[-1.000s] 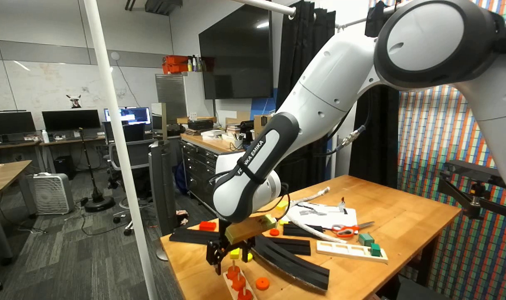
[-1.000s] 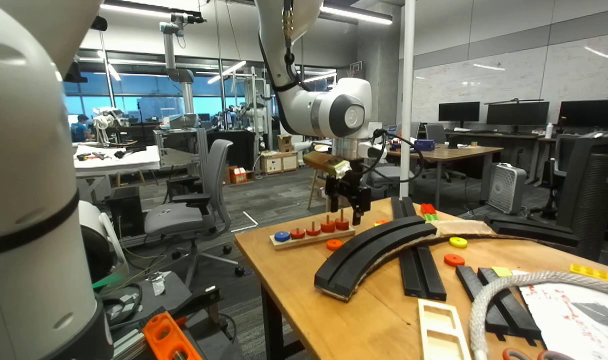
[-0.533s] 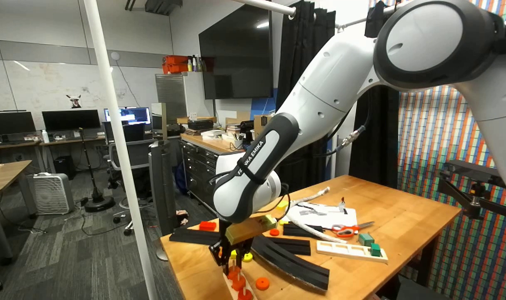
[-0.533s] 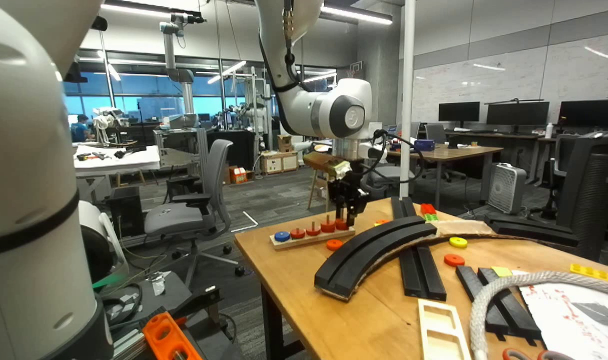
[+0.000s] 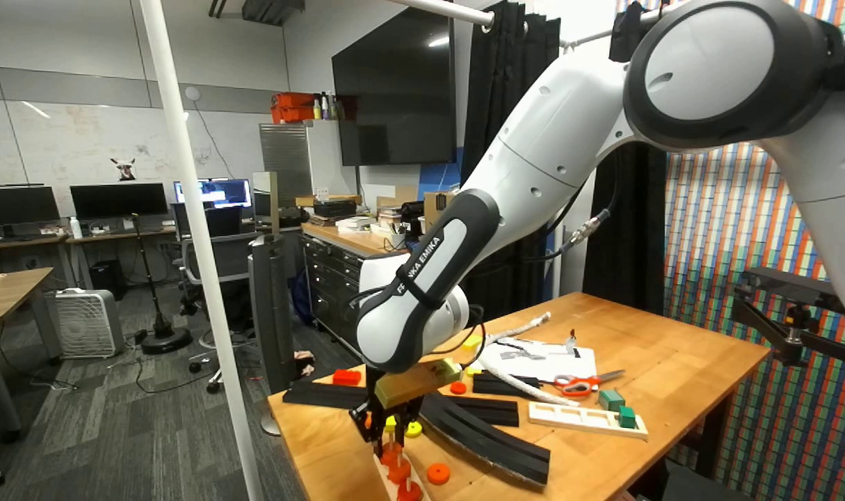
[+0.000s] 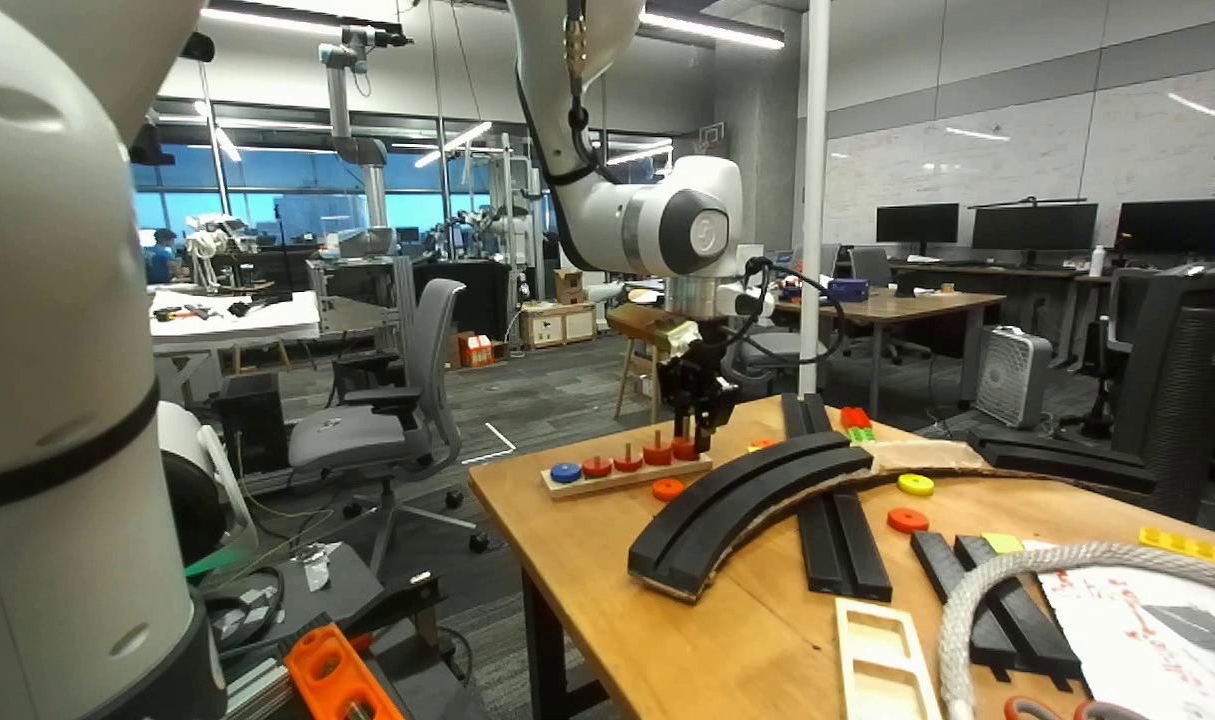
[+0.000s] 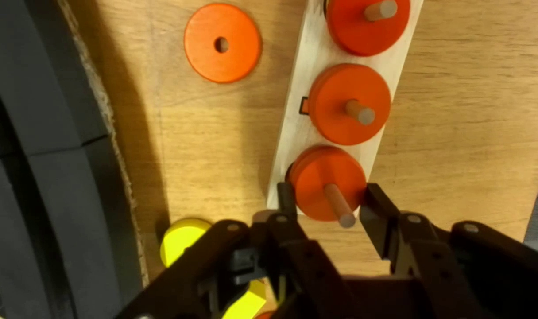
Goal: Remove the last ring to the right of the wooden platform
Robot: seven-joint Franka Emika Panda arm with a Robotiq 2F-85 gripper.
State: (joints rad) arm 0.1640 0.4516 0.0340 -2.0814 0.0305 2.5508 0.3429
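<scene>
The wooden platform (image 6: 622, 481) lies near the table's edge, a row of pegs with rings standing on it. At its end sits the last ring (image 7: 312, 186), orange-red, still around its tall peg (image 7: 337, 201). My gripper (image 7: 329, 191) is shut on that ring, one finger against each side, and the peg rises between the fingers. In both exterior views the fingers reach down to this end of the platform (image 5: 382, 472). Other red rings (image 7: 346, 102) stand beside it on their pegs, with a blue ring (image 6: 565, 472) at the opposite end.
A loose orange ring (image 7: 222, 43) lies beside the platform. Close by is a curved black track (image 6: 747, 505). Yellow pieces (image 7: 184, 239), a pale tray (image 5: 582, 417), scissors (image 5: 576, 385) and a rope (image 6: 967, 600) are farther over the table.
The jaws stood apart around the end ring one second ago. They have since come together on it. The platform has shifted very slightly; the arm has hardly moved.
</scene>
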